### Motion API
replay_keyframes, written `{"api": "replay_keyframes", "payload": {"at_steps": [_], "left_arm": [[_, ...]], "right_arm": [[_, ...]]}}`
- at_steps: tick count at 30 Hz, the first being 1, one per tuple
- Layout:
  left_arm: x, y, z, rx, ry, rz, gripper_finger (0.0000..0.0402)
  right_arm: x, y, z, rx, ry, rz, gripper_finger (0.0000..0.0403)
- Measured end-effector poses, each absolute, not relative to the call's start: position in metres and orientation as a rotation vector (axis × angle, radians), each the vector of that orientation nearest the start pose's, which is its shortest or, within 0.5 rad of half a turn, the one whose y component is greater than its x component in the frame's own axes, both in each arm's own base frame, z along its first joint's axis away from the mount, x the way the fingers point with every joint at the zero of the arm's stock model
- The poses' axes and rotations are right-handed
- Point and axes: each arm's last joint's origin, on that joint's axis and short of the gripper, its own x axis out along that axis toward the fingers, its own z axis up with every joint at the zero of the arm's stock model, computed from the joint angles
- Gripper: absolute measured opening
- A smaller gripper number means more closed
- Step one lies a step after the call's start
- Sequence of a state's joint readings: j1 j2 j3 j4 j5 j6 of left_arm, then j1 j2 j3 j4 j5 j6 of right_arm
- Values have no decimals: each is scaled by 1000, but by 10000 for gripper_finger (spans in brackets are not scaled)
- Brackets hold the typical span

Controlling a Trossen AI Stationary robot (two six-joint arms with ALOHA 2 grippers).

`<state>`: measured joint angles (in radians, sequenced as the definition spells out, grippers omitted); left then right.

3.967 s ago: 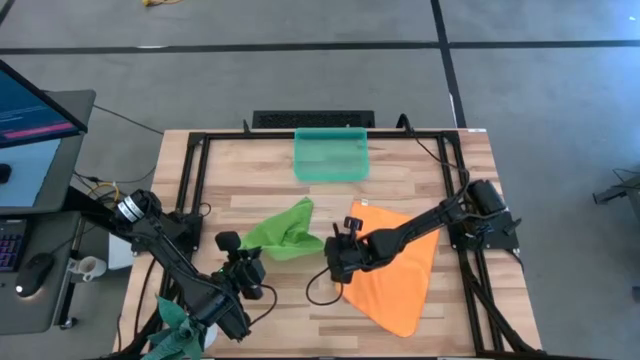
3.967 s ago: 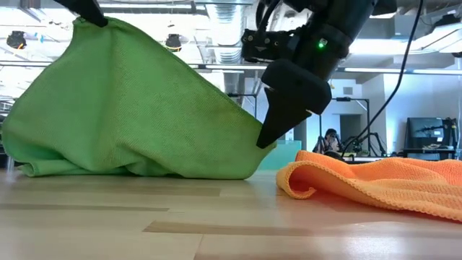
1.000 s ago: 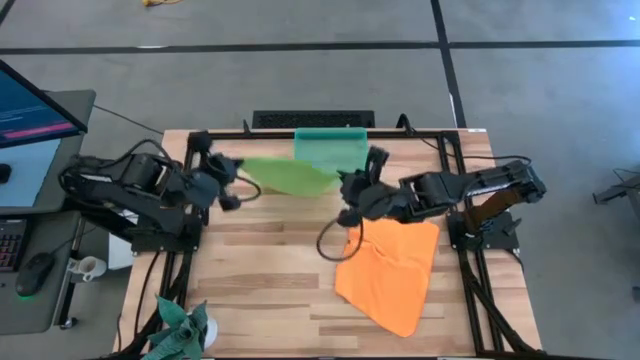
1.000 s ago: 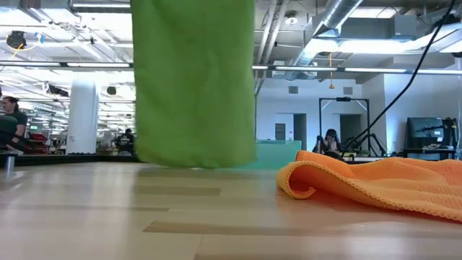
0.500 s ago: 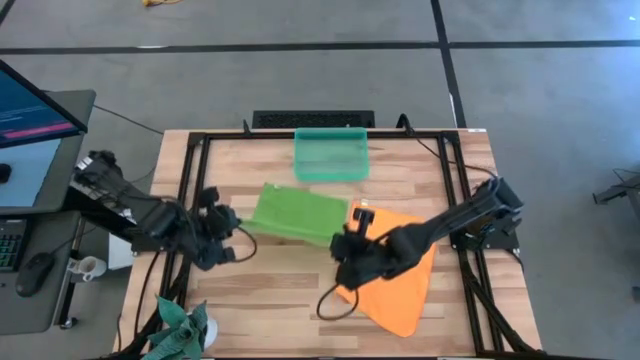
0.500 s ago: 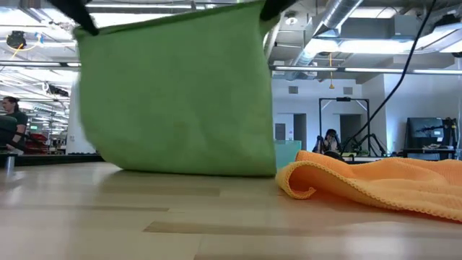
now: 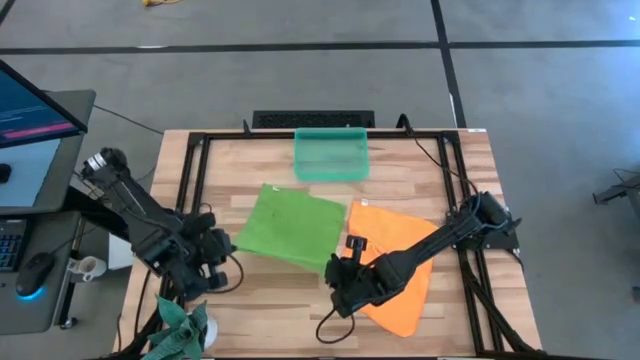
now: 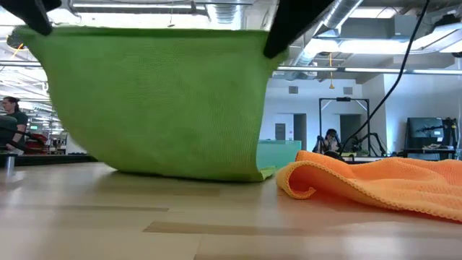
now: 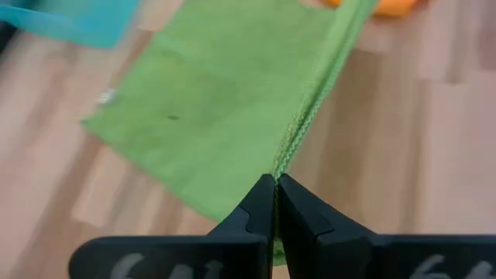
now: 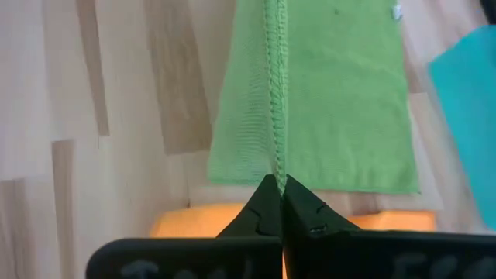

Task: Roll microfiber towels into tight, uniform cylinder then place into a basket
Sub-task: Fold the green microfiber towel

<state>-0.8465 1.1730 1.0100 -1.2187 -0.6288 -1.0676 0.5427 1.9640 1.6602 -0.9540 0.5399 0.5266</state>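
Green towel stretched between my two grippers.
My left gripper (image 9: 274,180) and right gripper (image 10: 278,183) each pinch a corner of the green towel (image 7: 292,226), which hangs below my fingers.

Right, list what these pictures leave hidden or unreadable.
- Low view: the hanging lime green microfiber towel hides most of the translucent teal plastic basket.
- Low view: both end effectors are cut off by the top edge.
- High view: the right arm covers part of the bright orange microfiber towel.
- Left wrist view: the basket is blurred and cut by the edge.
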Motion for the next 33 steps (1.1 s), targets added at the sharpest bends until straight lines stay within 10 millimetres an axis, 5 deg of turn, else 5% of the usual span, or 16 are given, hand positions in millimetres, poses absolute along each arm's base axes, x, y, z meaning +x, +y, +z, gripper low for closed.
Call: {"api": "replay_keyframes", "payload": {"at_steps": [18, 33], "left_arm": [[196, -92, 236, 218, 1085, 720, 0], [230, -75, 197, 446, 1183, 846, 0]], "right_arm": [[371, 130, 232, -135, 1130, -505, 11], [368, 75, 178, -159, 1226, -593, 8]]}}
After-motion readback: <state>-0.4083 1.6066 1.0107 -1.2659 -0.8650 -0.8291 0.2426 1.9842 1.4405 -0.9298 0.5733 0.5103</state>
